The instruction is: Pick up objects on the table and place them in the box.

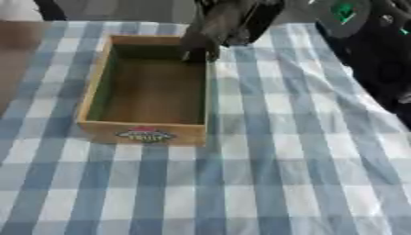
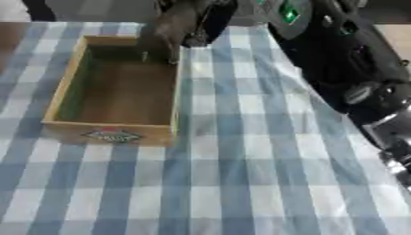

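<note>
A shallow wooden box [image 1: 96, 87] with a red and green label on its front wall stands on the checked cloth, left of centre. Its brown floor shows nothing lying in it. My right hand [image 1: 210, 27] hangs over the box's far right corner, its dark fingers [image 1: 195, 51] pointing nearly level and slightly apart, well above the rim. I see nothing between the fingers. The right arm [image 2: 345, 59] runs up the right side and bends across the top. No loose object shows on the cloth. My left hand is out of sight.
A blue and white checked cloth [image 1: 305, 174] covers the table from the box to the near edge. Bare brown tabletop [image 1: 14, 55] shows at the far left. The black arm with a green patch [image 2: 287, 13] fills the upper right.
</note>
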